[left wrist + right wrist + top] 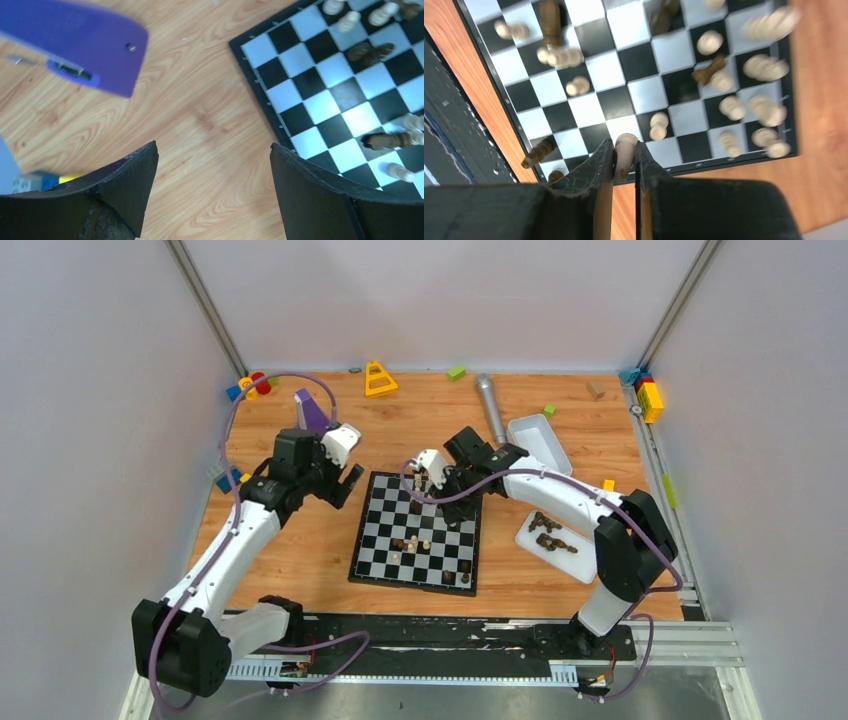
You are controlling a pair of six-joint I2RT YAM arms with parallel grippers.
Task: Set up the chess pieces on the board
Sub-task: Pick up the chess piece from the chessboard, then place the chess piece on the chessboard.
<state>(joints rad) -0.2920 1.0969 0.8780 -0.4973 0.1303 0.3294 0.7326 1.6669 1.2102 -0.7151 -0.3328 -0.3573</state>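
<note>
Bottom centre: right gripper (pixel 624 147) clamped on 1 cream chess piece (pixel 626 141) at lower edge of board (pixel 594 70), probably for carrying to its home square; left gripper (pixel 212 147) spread, empty, over table (pixel 200 100).

Black right pincer (pixel 624 159) is pinched tight on a little cream turned chess piece (pixel 626 144), over the flat black-and-white checkered board (pixel 639 60). More cream pieces (pixel 658 126) dot the squares, and a few dark brown pieces (pixel 538 153) lie tipped over. Orange wooden worktop (pixel 819 100) on both sides.
</note>
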